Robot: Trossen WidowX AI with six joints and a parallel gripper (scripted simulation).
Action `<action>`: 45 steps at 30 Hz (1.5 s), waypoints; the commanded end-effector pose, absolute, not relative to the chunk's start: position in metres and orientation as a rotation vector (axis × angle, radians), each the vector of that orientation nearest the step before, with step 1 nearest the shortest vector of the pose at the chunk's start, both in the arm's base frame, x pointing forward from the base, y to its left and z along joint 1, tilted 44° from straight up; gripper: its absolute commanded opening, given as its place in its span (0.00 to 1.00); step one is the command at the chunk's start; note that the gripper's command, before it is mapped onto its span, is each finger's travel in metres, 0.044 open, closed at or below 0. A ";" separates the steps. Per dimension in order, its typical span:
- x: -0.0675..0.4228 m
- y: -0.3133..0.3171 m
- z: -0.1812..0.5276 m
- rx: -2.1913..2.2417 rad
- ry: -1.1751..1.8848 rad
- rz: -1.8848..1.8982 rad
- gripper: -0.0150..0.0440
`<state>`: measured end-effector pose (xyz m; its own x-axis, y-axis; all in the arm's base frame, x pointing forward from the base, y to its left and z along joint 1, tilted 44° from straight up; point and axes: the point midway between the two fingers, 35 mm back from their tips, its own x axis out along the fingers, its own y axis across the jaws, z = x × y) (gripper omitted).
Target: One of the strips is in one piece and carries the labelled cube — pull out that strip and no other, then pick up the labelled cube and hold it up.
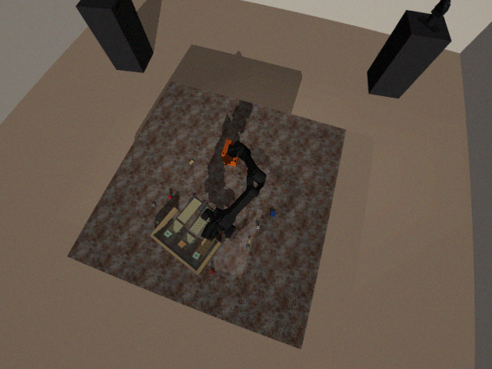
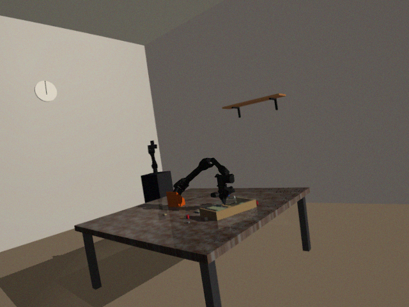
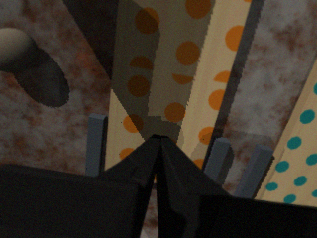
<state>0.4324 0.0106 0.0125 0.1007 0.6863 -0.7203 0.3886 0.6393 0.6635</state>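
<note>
A shallow wooden tray [image 1: 174, 252] [image 2: 227, 213] on the table holds several patterned strips and small cubes. In the wrist view a cream strip with orange dots [image 3: 183, 55] runs away from the fingers. A strip with teal dots [image 3: 297, 164] lies to its right. Blue-grey guide posts [image 3: 96, 144] [image 3: 260, 164] flank the strips. Two greenish cubes [image 1: 167, 234] [image 1: 196, 254] and an orange cube [image 1: 181, 244] sit in the tray; I cannot read any label. My gripper [image 3: 158, 143] [image 1: 205, 232] [image 2: 224, 201] is shut, its tips down on the near end of the orange-dotted strip.
A rounded beige knob [image 3: 12, 45] stands left of the strips. Small pegs lie around the tray: red ones [image 1: 169, 196] [image 1: 212, 271], a blue one [image 1: 272, 213] and a beige bit [image 1: 191, 161]. The arm's orange base [image 1: 229, 154] is behind.
</note>
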 end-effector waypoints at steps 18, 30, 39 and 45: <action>0.433 0.013 0.011 0.943 1.517 0.279 0.25; 0.433 0.014 0.010 0.944 1.517 0.279 0.25; 0.434 0.014 0.010 0.944 1.517 0.279 0.25; 0.434 0.015 0.009 0.944 1.517 0.279 0.25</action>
